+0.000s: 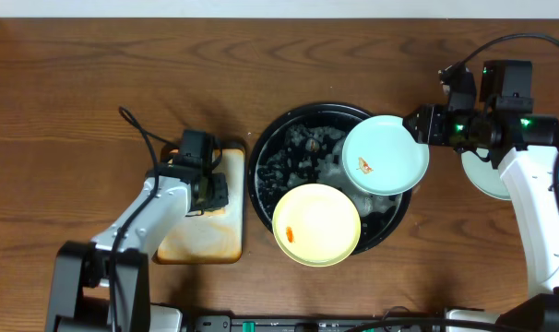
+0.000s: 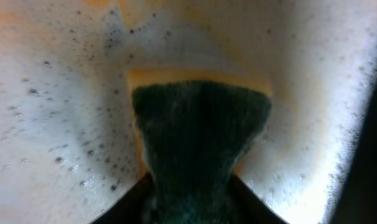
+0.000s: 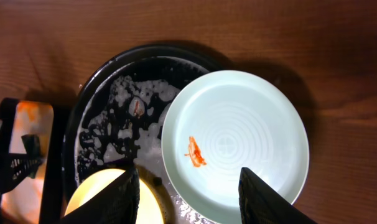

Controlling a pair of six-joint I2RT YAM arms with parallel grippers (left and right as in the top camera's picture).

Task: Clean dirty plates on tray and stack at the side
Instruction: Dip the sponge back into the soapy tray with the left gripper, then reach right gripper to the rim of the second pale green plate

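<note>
Sponge (image 2: pixel 201 143) clamped in our left fingers (image 2: pixel 120 211), likely loading foam off small tray (image 2: pixel 45 137) | right fingers (image 3: pixel 114 199) gape over smeared mint plate (image 3: pixel 238 124), gripping nothing, ready to lift.

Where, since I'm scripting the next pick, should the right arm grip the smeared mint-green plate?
The raised rim on its right side, coming in from the right: the mint-green plate rests across the tray rim there, overhanging bare wood, so one of the open jaws could likely slip under.
</note>
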